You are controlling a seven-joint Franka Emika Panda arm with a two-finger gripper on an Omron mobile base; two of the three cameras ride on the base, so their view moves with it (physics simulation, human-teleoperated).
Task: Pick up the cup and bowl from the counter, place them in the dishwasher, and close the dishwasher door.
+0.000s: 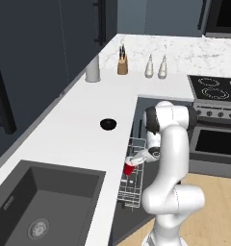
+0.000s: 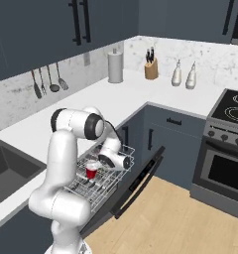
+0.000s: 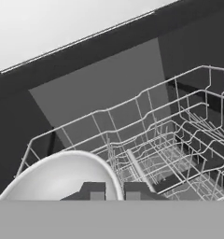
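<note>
Gripping the red cup by its rim wall, the pincer held it above the dishwasher rack; the cup looked light, rigid and smooth, so slippage seemed possible.

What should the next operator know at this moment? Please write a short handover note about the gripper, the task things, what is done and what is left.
Gripper: shut on the cup, holding it upright at its rim, above the pulled-out dishwasher rack.
Bowl: on the counter, near the edge beside the dishwasher opening, untouched.
Dishwasher door: folded down, open.
Done: cup picked up and carried over the rack.
Left: set the cup in the rack and release it, fetch the bowl and put it in the rack, probably push the rack in, then close the door.
</note>
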